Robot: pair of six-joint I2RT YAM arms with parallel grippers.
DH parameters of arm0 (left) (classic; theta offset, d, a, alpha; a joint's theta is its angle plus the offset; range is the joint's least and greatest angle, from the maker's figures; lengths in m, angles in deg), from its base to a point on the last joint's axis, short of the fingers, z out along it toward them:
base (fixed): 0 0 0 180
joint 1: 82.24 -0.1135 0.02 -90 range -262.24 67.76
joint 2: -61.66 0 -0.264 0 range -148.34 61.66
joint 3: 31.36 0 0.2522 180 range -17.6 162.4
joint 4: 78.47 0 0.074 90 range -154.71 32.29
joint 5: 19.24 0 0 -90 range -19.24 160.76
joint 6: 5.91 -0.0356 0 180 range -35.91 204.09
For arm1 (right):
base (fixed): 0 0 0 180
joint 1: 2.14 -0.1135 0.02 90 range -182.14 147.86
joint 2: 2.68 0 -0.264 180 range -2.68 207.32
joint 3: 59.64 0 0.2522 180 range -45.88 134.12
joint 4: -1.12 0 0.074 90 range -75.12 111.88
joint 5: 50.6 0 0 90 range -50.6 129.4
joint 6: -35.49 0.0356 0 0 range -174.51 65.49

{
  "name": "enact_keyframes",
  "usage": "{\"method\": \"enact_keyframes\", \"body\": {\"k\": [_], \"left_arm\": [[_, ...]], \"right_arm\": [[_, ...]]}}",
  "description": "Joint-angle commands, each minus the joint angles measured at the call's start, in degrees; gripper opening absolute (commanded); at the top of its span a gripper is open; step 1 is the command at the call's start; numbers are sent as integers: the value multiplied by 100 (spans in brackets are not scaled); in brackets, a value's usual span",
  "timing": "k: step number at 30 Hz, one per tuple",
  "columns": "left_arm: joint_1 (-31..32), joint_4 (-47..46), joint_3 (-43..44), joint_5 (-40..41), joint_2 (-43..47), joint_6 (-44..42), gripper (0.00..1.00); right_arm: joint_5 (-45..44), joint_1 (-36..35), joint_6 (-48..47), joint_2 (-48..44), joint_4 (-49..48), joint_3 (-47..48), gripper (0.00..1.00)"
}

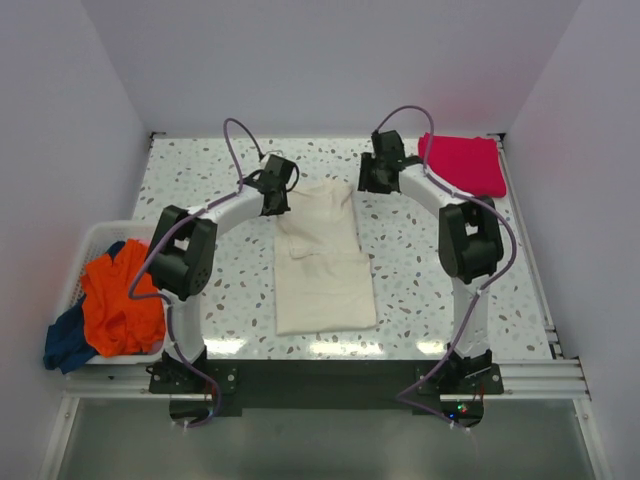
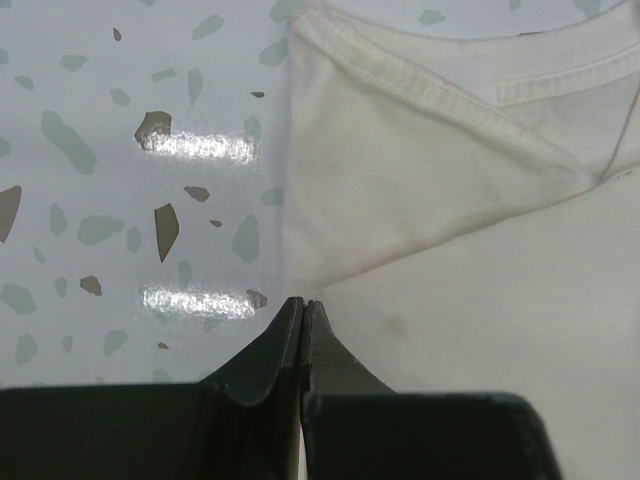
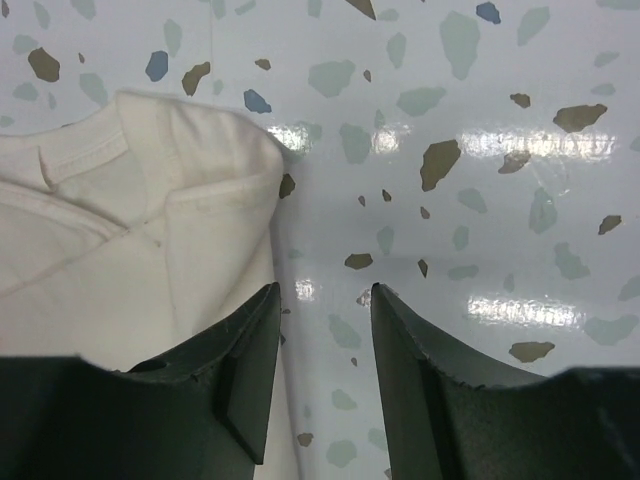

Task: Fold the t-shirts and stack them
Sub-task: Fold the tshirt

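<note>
Nearest, an orange cloth t-shirt (image 1: 120, 300) and a dark blue cloth t-shirt (image 1: 65, 348) heap in the white slatted basket (image 1: 95, 232), left of the flat, part-folded cream off-white t-shirt (image 1: 322, 280). At its far corners the left gripper (image 2: 302, 303) shows jaws pressed together and the right gripper (image 3: 325, 295) jaws part-spread, both empty; a magenta-red t-shirt (image 1: 465, 165) lies beyond, to its right. Jaws closing beside the hem, not on it, would likely skew the fold.

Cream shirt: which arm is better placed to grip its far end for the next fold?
Probably the right. The right gripper is open beside the far corner of the cream shirt, nothing between its jaws; the left gripper sits shut at the opposite edge and would have to open first.
</note>
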Motion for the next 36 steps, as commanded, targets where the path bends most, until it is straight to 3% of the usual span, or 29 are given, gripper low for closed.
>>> {"method": "enact_keyframes", "body": {"k": [1, 4, 5, 7, 12, 14, 20, 26, 36], "left_arm": [[-76, -47, 85, 45, 25, 14, 0], [-76, 58, 235, 79, 16, -56, 29], [-76, 59, 261, 114, 33, -73, 43], [-76, -72, 340, 194, 191, -196, 53], [-67, -968, 568, -909, 342, -810, 57], [-41, -1346, 709, -1499, 201, -1030, 59], [223, -1954, 1499, -2283, -721, -1514, 66], [478, -2446, 2308, -2671, -1715, -1778, 66], [522, -2701, 2643, -2777, -2330, -1717, 57]], "right_arm": [[502, -7, 300, -111, -293, -111, 45], [801, -16, 379, 91, -292, -40, 43], [854, -7, 440, 136, -319, -40, 43], [1012, -7, 502, 154, -406, -162, 43], [1048, 1, 757, 197, -644, -452, 42], [1056, 10, 888, 232, -670, -523, 38], [1205, 28, 1214, 224, -968, -857, 35], [1416, 107, 1468, 312, -1170, -1050, 23], [1803, 300, 1777, 408, -1646, -1472, 19]]}}
